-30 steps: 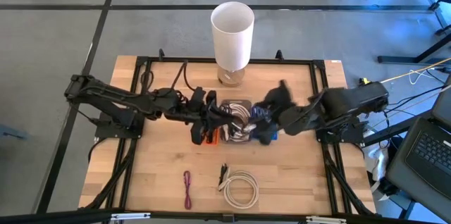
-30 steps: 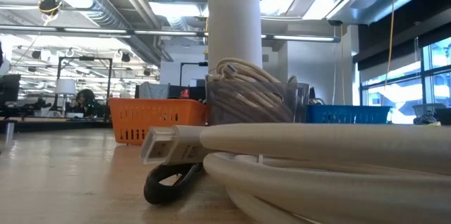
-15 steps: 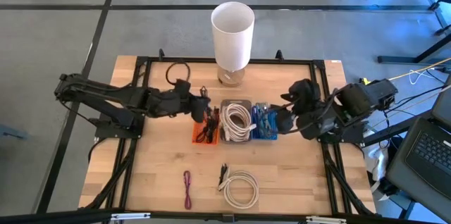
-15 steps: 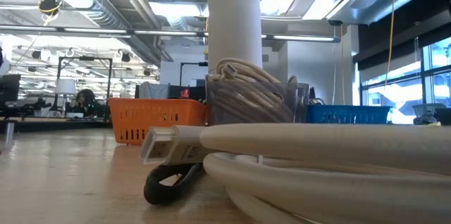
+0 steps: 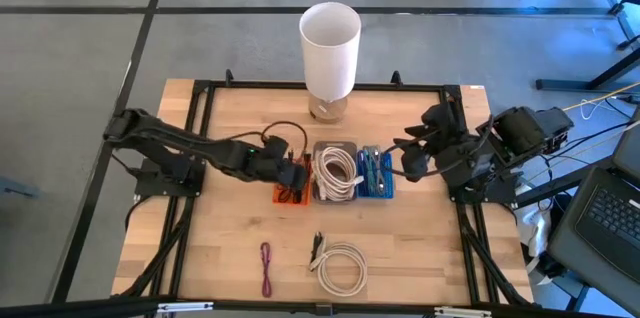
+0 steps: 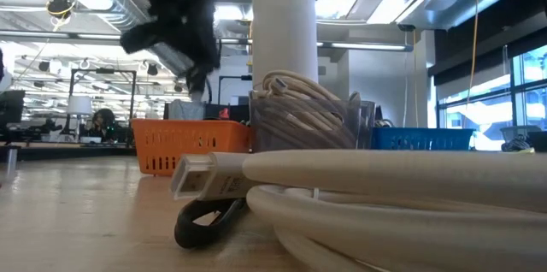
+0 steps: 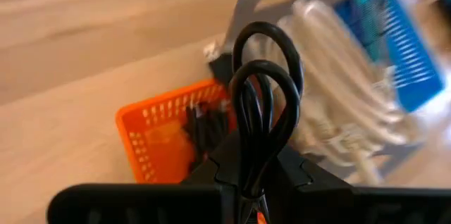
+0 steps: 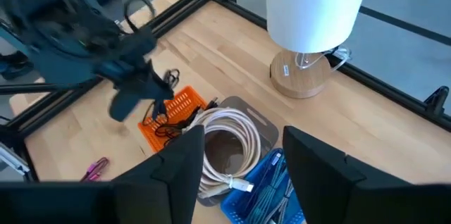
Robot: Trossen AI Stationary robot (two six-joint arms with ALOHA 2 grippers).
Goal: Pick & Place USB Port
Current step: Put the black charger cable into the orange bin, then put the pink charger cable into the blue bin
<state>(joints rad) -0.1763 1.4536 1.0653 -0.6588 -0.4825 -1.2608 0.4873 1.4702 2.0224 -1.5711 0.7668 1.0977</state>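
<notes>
— Where is the black cable now?

— The left gripper has its fingers closed on it, and the loops stand up above the fingers. The gripper hangs over the orange basket, at about nine o'clock from the clear bin with the white cable coil.

— And the right gripper?

— It waits at three o'clock from the blue basket, with fingers half open and nothing between them.

— What else lies on the table?

— Near the front edge, at six o'clock from the bins, a second white cable, and at its nine o'clock a small pink cable. A white lamp stands at twelve o'clock.
</notes>
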